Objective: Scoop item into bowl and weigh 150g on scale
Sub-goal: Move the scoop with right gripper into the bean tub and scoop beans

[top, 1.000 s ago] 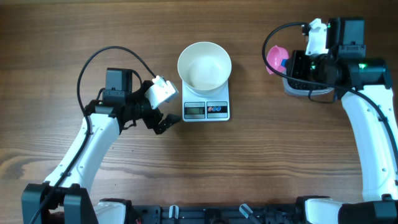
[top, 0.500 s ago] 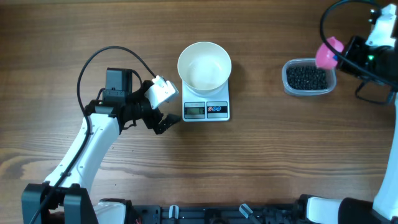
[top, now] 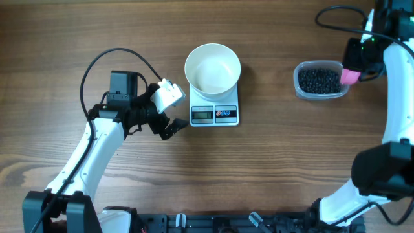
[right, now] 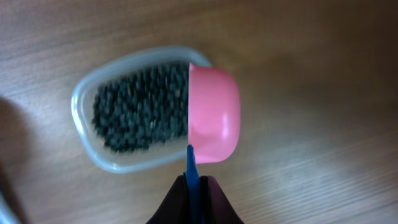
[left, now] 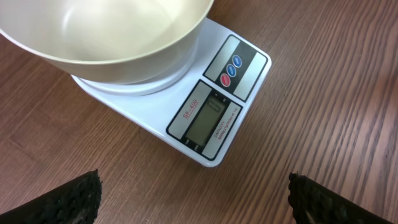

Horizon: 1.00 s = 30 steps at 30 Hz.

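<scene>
Pinched scoop [right: 213, 115] handle in right gripper [right: 191, 182] over edge of beads [right: 137, 106], seemingly to dip; held left gripper [left: 199, 199] spread wide beside scale [left: 211, 118].

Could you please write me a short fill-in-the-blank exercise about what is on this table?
1. The white bowl on the scale is ____.
2. The hand holding the pink scoop is the ____ one.
3. The beads in the clear container are ____ in colour.
4. The left hand beside the scale is ____.
Missing words: empty; right; black; open.
</scene>
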{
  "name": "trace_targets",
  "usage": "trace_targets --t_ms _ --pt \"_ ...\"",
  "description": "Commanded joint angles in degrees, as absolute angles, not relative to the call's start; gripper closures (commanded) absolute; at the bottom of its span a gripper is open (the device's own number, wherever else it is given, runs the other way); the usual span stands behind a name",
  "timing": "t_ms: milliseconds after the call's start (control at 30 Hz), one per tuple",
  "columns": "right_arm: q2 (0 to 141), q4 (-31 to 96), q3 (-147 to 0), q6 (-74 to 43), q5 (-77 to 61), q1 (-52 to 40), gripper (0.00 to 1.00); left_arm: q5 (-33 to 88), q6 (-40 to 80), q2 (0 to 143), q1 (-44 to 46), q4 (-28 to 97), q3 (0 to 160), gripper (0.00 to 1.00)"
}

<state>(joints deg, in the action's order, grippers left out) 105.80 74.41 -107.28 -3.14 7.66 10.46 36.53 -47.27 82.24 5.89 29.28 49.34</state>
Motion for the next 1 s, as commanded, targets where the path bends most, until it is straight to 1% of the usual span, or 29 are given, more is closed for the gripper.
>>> trace_targets --t_ms 0,67,200,267,500,633,967 --pt "107.48 71.31 -107.5 7.84 8.99 10.07 0.96 37.82 -47.11 82.74 6.0 29.12 48.71 0.0" --pt "107.63 71.22 -107.28 12.99 9.02 9.63 0.96 37.82 -47.11 82.74 6.0 29.12 48.71 0.0" --pt "107.72 71.55 -107.2 19.55 6.13 8.95 0.96 37.82 -47.11 82.74 6.0 29.12 48.71 0.0" --pt "107.87 71.42 -107.13 20.99 4.14 8.84 0.96 37.82 -47.11 82.74 6.0 29.12 48.71 0.0" --pt "109.47 72.97 -105.6 20.78 4.21 8.84 0.96 37.82 -47.11 82.74 6.0 29.12 48.71 0.0" --pt "111.28 73.17 -105.36 18.09 7.07 8.86 0.96 37.82 -47.11 82.74 6.0 29.12 48.71 0.0" --pt "115.72 74.3 -105.34 16.36 5.3 8.86 0.96 37.82 -47.11 82.74 6.0 29.12 48.71 0.0"
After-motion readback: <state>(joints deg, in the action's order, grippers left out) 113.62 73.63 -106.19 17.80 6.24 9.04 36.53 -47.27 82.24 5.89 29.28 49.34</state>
